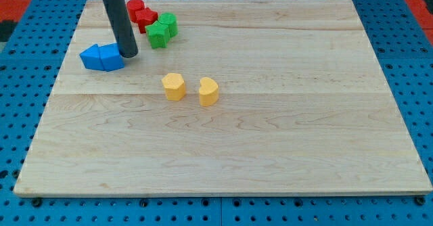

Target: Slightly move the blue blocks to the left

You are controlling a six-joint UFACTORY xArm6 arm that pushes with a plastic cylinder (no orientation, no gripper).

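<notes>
My tip (128, 54) touches the right end of the 2 blue blocks (102, 57) near the table's (284, 151) top-left (no hand, nothing held), so pushing view-left moves them.

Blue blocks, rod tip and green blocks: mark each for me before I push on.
blue blocks (101, 57): camera view, on the top face of the joined blue pair.
my tip (128, 54): camera view, the rod's very end, against the blue pair's right edge.
green blocks (162, 30): camera view, middle of the green cluster.
</notes>
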